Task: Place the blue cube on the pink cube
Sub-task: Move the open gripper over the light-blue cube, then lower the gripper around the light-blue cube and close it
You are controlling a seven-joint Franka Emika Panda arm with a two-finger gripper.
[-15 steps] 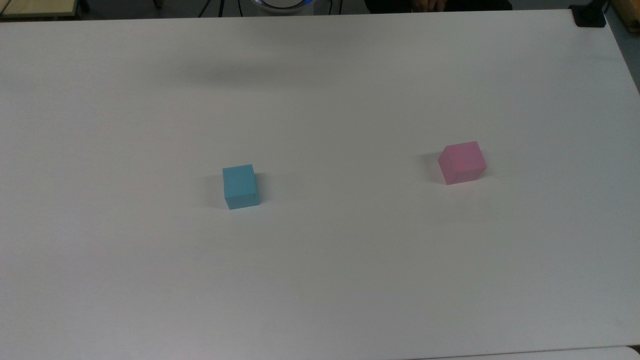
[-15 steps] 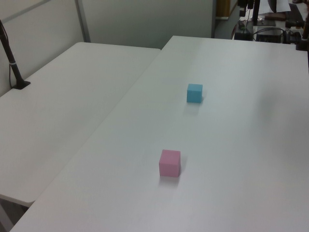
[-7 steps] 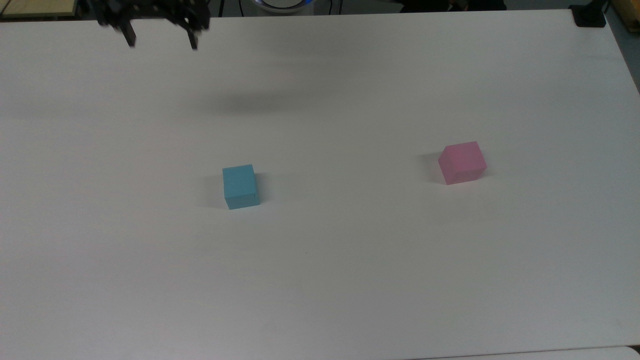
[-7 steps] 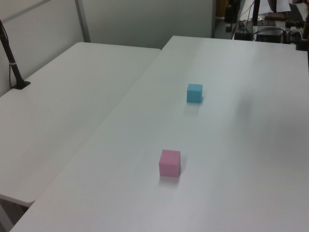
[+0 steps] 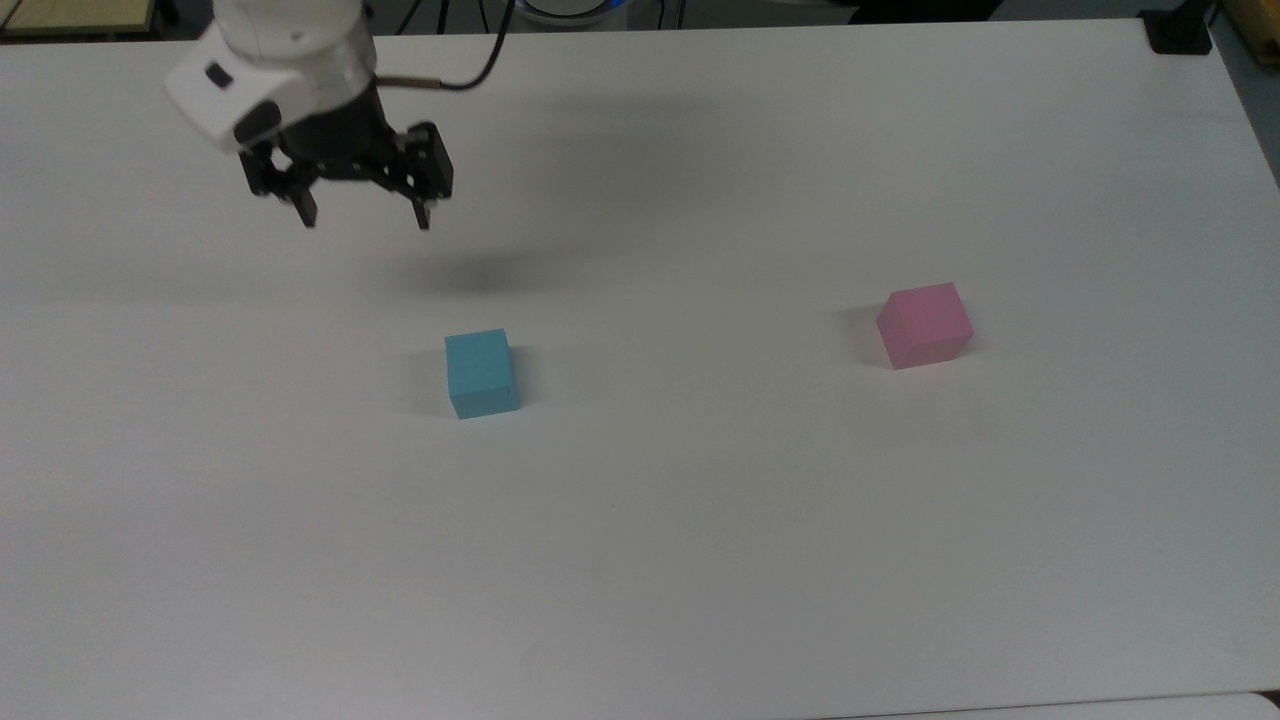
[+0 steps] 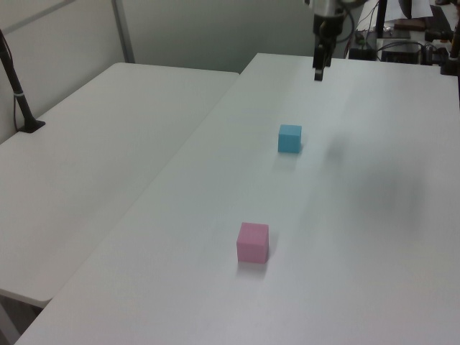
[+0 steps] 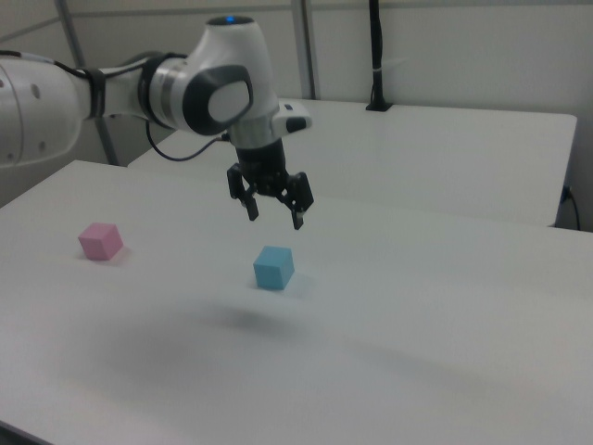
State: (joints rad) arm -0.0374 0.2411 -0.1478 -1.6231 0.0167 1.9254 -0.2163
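Table [image 5: 700, 560]: white, matte top; carries both cubes. A second white table [image 6: 93, 172] adjoins it on the left view's left.
Arm [image 7: 139, 93]: white Franka Panda, black cable at the wrist; reaches in from the right view's left.
Gripper [image 5: 365, 218]: black, two fingers spread apart, empty, pointing down; hangs in the air above the table, casting a shadow on it.
Blue cube [image 5: 481, 373]: flat on the table, below and to the right of the gripper in the top view; below it in the right view; untouched.
Pink cube [image 5: 924, 324]: flat on the table, well apart from the blue cube, toward the top view's right.
Markings: no legible writing on cubes or arm.
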